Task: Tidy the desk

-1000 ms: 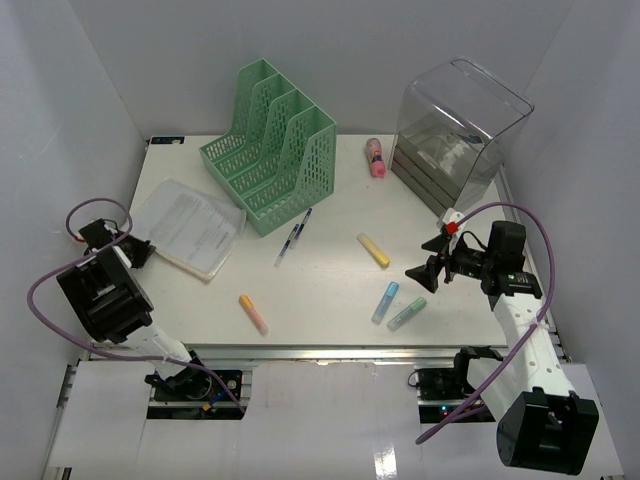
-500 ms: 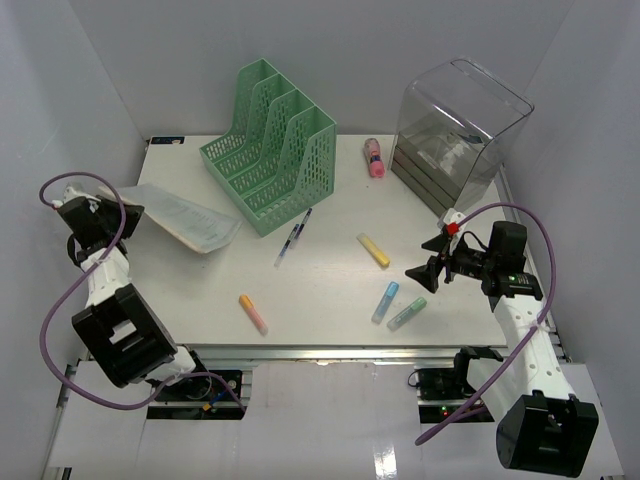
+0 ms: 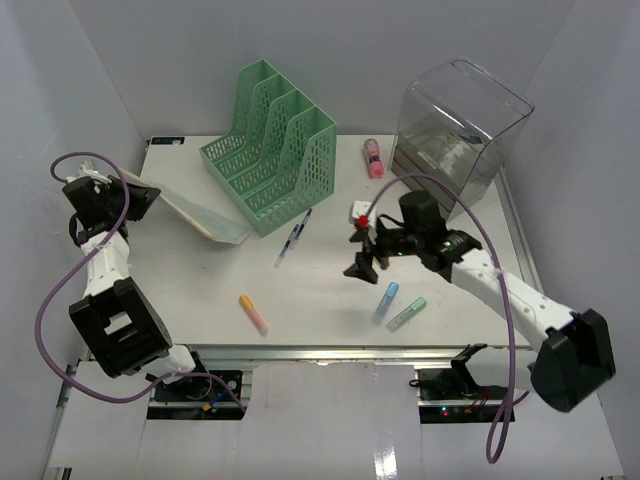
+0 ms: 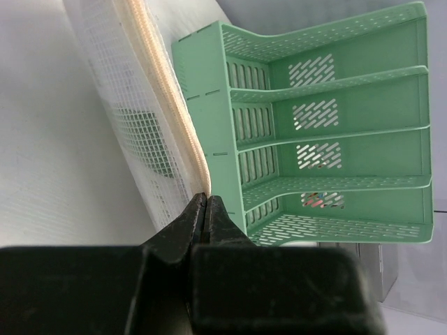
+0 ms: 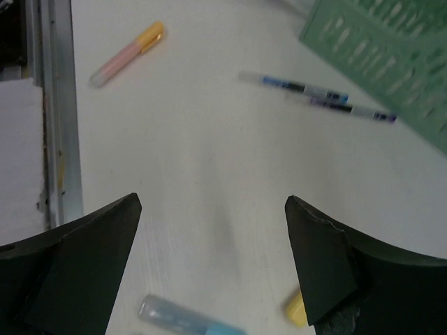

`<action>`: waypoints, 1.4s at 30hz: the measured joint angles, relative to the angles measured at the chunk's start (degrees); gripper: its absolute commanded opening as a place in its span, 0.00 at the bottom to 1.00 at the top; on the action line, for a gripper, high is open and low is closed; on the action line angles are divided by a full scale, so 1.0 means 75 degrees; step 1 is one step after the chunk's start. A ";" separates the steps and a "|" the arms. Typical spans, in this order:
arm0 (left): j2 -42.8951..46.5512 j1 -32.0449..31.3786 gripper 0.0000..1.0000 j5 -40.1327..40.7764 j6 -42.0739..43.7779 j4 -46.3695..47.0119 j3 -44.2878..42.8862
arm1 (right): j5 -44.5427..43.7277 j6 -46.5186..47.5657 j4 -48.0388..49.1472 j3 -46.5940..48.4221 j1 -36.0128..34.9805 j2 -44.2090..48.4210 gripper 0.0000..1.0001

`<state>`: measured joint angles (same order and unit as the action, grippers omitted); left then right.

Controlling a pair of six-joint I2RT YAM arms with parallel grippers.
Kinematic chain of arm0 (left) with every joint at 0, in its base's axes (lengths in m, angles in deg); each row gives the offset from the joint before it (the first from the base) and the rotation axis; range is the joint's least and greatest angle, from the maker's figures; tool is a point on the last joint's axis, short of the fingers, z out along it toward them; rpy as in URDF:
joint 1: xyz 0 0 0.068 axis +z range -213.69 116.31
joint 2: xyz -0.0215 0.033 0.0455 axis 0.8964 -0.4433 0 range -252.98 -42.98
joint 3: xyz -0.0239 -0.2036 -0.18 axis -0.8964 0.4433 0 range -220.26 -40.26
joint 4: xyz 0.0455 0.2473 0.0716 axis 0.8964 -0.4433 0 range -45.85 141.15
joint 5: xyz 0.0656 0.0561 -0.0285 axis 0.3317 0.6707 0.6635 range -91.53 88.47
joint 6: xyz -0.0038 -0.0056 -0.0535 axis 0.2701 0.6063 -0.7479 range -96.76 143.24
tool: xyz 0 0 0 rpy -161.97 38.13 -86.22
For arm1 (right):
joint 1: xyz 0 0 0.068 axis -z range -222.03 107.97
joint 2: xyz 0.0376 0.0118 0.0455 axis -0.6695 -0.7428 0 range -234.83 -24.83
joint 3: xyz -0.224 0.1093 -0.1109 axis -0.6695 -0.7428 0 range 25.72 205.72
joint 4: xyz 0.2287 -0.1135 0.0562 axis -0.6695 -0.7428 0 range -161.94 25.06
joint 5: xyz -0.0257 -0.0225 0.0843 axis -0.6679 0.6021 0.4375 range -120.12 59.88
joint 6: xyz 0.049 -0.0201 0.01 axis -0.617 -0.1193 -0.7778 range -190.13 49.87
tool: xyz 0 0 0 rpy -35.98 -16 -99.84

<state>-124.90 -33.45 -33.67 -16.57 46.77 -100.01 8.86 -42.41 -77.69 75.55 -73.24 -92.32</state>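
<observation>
We see the white counter (image 3: 320, 290) spread ahead of the arm bases, with its metal rail along the near edge. At the left edge, the left jaws, on the left arm (image 3: 103, 262), pinch tight on the cream zipper edge of a white mesh pouch (image 4: 133, 118). The pouch tilts up off the counter beside the green file rack (image 3: 272, 145). The right arm (image 3: 490, 280) reaches over the counter's middle. The right jaws are spread wide and hold nothing, with a yellow highlighter (image 5: 296, 312) just beside one of them. A blue highlighter (image 3: 385, 300) and a green highlighter (image 3: 407, 313) lie side by side near the near edge. An orange highlighter (image 3: 253, 313) lies farther left.
</observation>
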 measured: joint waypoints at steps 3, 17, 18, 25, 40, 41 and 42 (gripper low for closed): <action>-0.0037 0.0000 0.00 -0.0045 -0.0011 -0.0128 0.0000 | -0.0865 -0.0164 0.0315 0.1443 -0.1128 -0.1296 0.90; -0.0037 0.0000 0.00 -0.0038 0.0215 -0.0417 0.0006 | -0.3058 -0.1689 0.1198 0.6763 -0.4035 -0.6815 0.90; -0.0037 0.0000 0.00 -0.0038 0.0222 -0.0430 0.0010 | -0.3135 -0.1701 0.1252 0.6847 -0.4118 -0.6952 0.90; -0.0036 0.0000 0.00 -0.0055 0.0245 -0.0448 0.0082 | -0.3535 -0.1951 0.1633 0.7396 -0.4255 -0.7449 0.95; -0.0021 0.0000 0.00 -0.0185 0.0251 -0.0574 0.0146 | -0.4458 -0.2175 0.2118 0.8320 -0.4419 -0.8629 0.78; -0.0019 0.0000 0.00 -0.0190 0.0251 -0.0575 0.0146 | -0.4533 -0.2196 0.2137 0.8320 -0.4430 -0.8641 0.76; -0.0019 0.0000 0.00 -0.0197 0.0251 -0.0582 0.0146 | -0.4630 -0.2223 0.2172 0.8322 -0.4441 -0.8648 0.70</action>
<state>-125.05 -33.45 -35.15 -14.69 42.41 -98.92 -25.86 -59.08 -61.40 137.97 -106.55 -157.18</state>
